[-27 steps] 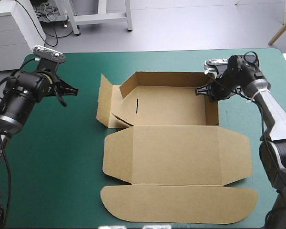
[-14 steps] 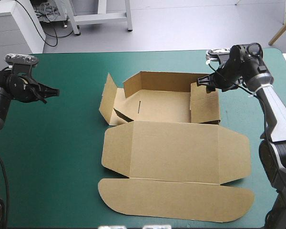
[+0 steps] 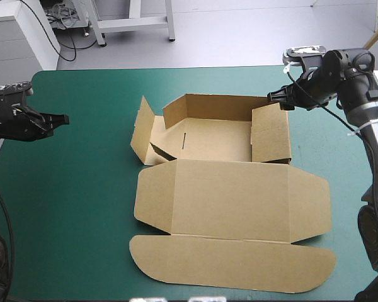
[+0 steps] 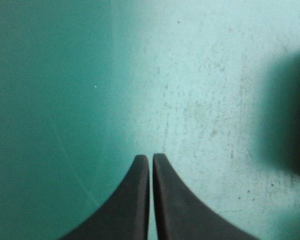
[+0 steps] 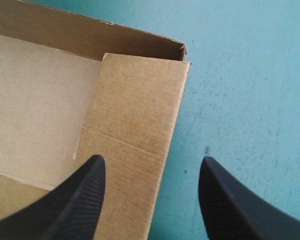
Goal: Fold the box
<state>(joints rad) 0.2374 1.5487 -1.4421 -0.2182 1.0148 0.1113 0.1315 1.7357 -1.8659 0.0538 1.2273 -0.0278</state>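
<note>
Left end effector (image 4: 151, 156), black fingers pressed together, empty, hovers at nine o'clock over the teal-green desk (image 3: 75, 207). Brown cardboard box (image 3: 227, 201) lies mid-desk, lid (image 3: 233, 267) flat toward six o'clock, walls (image 3: 271, 135) raised beyond. Right end effector (image 5: 151, 159), spread wide, empty, hangs by its two-o'clock corner.

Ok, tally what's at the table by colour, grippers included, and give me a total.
Brown: 1, the box
Black: 2, the left gripper and the right gripper
Teal-green: 1, the table cover
Total: 4
</note>
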